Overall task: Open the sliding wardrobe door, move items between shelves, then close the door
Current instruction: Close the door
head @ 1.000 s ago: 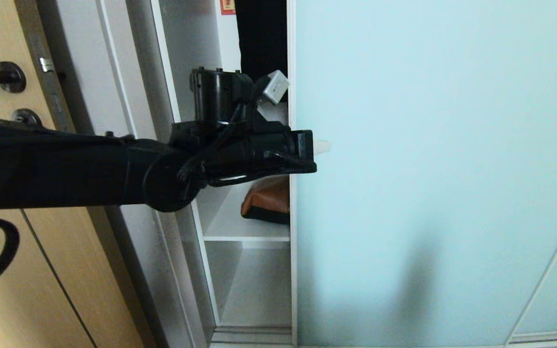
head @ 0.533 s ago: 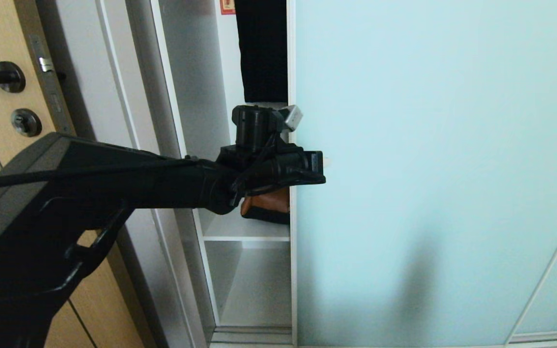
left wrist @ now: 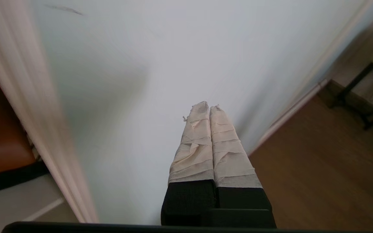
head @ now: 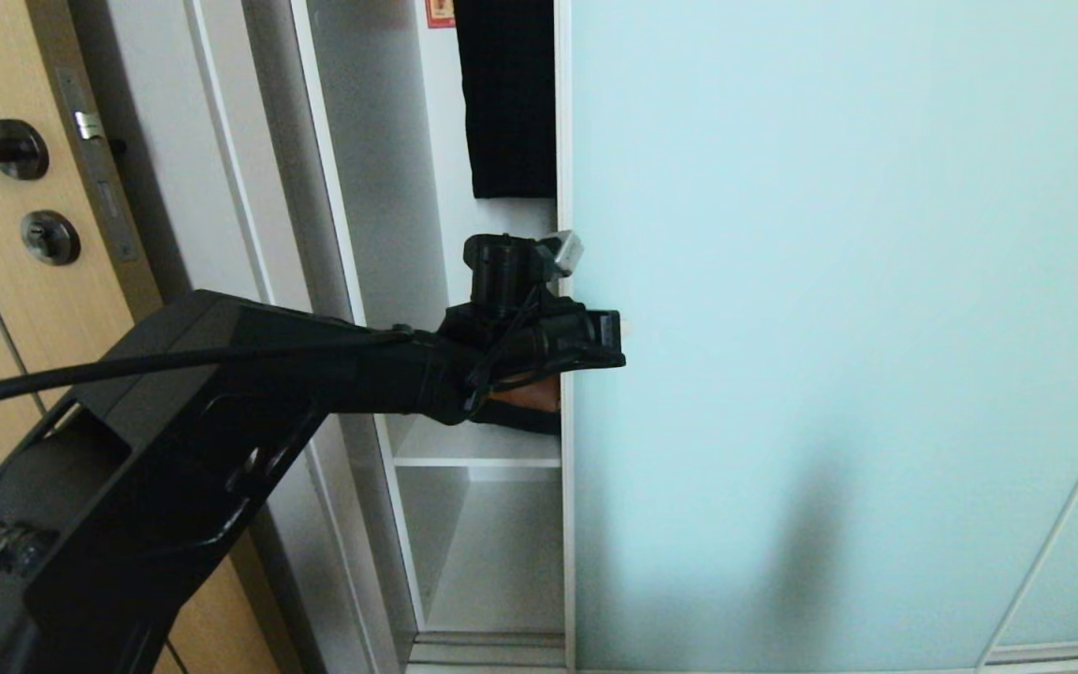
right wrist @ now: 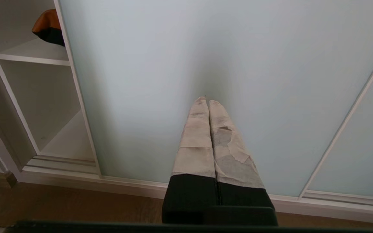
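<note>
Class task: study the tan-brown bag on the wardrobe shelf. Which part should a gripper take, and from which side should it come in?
Probably the tan-brown bag's exposed left end, approached from the open gap left of the sliding wardrobe door. The door's frame hides the rest, and the bag lies flat on the shelf, so pinching its soft edge from the front looks easiest.

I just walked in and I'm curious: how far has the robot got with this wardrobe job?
Early on. The sliding wardrobe door stands only partly open. The left gripper, fingers shut, is at the door's edge. The tan-brown bag lies on a shelf, untouched. Moving it and closing the door remain. The right gripper idles, shut.
</note>
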Available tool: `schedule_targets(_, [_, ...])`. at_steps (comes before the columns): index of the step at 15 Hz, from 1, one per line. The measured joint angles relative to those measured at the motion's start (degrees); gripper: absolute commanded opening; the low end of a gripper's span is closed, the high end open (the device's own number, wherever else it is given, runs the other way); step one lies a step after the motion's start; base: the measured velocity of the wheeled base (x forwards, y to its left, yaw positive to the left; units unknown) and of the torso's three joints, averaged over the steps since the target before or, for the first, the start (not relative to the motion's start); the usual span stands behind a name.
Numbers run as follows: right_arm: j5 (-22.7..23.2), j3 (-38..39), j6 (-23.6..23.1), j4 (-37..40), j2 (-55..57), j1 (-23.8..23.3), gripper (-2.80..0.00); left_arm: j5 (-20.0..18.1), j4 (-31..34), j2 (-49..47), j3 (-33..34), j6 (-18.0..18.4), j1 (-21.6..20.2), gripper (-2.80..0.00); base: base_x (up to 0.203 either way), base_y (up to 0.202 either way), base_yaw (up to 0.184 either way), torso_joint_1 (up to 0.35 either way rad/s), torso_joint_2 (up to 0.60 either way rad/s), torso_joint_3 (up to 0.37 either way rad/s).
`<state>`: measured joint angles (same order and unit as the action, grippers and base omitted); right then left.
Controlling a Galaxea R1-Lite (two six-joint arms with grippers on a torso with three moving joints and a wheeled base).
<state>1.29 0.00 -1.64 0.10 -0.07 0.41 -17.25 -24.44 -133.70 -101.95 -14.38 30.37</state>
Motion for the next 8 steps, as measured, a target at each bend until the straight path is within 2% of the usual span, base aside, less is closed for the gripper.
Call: schedule_targets(8, [0.0, 0.0, 0.01, 0.0, 0.0, 0.0, -2.8, 0.02, -0.15, -4.16, -3.58, 0.04, -0.19, -2.8, 0.0, 0.0, 0.0, 0.0, 0.0, 0.0])
